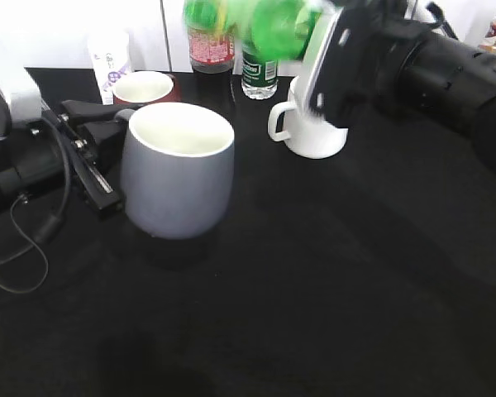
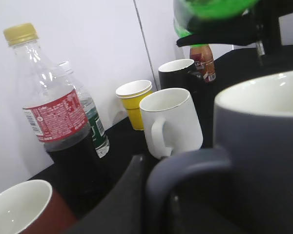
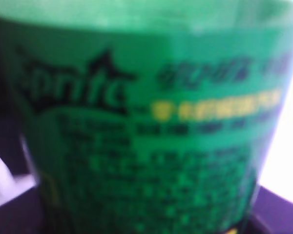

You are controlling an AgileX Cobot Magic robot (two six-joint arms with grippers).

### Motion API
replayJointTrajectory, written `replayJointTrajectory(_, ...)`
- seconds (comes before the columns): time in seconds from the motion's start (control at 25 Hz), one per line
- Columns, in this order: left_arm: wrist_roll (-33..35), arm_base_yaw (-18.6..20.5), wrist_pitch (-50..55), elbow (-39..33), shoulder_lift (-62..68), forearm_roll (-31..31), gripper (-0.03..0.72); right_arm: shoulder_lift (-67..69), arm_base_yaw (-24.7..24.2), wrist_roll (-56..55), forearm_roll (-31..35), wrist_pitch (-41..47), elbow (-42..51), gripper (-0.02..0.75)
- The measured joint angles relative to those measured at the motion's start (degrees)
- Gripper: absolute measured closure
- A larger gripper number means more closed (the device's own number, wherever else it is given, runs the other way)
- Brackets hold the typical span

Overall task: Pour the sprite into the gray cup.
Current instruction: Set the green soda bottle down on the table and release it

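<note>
The right gripper [image 1: 318,50] is clamped on the sprite [image 1: 264,25], carrying it tipped and blurred in the air behind the gray cup [image 1: 178,178], which is held up off the table near the front with its handle clamped between the left gripper [image 1: 107,157] fingers. A good pour likely means centring the bottle mouth over the cup's white opening before tipping further, slowly, clear of the white mug [image 1: 310,132]

sprite [image 1: 269,25] motion-blurred, cut off at top edge, right jaws hidden
</note>
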State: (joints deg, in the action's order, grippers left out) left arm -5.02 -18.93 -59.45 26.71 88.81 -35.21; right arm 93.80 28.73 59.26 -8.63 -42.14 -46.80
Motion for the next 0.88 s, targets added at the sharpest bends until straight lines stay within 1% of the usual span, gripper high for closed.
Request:
replayJointTrajectory(0.04, 0.0, 0.0, 0.1, 0.0, 0.0, 1.0, 0.645, 0.0, 0.0, -7.7, 0.0, -0.1, 0.0, 0.299)
replayJointTrajectory(0.12, 0.0, 0.0, 0.2, 0.0, 0.0, 3.8, 0.645, 0.0, 0.0, -27.9, 0.1, -0.1, 0.0, 0.299)
replayJointTrajectory(0.16, 0.7, 0.0, 0.2, 0.0, 0.0, 6.2, 0.645, 0.0, 0.0, -39.0, 0.2, -0.1, 0.0, 0.299)
replayJointTrajectory(0.24, 5.0, 0.0, 0.3, 0.0, 0.0, 14.2, 0.645, 0.0, 0.0, -54.5, 0.4, 0.0, 0.0, 0.299)
replayJointTrajectory(0.28, 6.8, 0.7, 0.3, 0.0, 0.0, 18.8, 0.645, -0.1, 0.0, -58.2, 0.9, 0.6, 0.0, 0.299)
replayJointTrajectory(0.32, 7.3, 2.6, 0.2, 0.0, 0.0, 21.6, 0.645, -0.2, 0.0, -59.7, 2.8, 2.0, 0.0, 0.299)
replayJointTrajectory(0.36, 7.5, 5.3, -0.1, 0.0, 0.0, 22.9, 0.645, -0.7, -0.1, -60.3, 4.9, 3.0, 0.0, 0.299)
replayJointTrajectory(0.44, 7.5, 12.0, -0.5, 0.0, 0.0, 23.6, 0.645, -2.1, -1.8, -60.7, 6.7, 4.3, 0.0, 0.299)
replayJointTrajectory(0.52, 7.5, 18.7, -0.8, 0.0, 0.3, 23.9, 0.645, -3.7, -5.8, -61.0, 7.7, 5.8, 0.0, 0.299)
replayJointTrajectory(0.6, 7.5, 23.4, -1.5, 0.9, 3.3, 24.2, 0.645, -4.3, -10.1, -61.0, 7.9, 6.0, 0.0, 0.3)
replayJointTrajectory(0.64, 7.6, 24.4, -2.0, 2.2, 5.8, 24.2, 0.645, -4.3, -12.3, -61.1, 8.0, 6.3, 0.0, 0.3)
replayJointTrajectory(0.72, 7.7, 25.5, -3.6, 6.1, 11.9, 24.0, 0.645, -4.3, -15.2, -61.2, 8.2, 7.6, 0.0, 0.3)
replayJointTrajectory(0.76, 7.7, 25.6, -5.3, 8.1, 15.2, 24.0, 0.645, -4.3, -15.7, -61.2, 8.2, 7.8, 0.0, 0.3)
replayJointTrajectory(0.88, 7.7, 25.6, -5.7, 14.5, 24.6, 24.0, 0.645, -4.4, -15.9, -61.2, 8.2, 8.1, 0.0, 0.3)
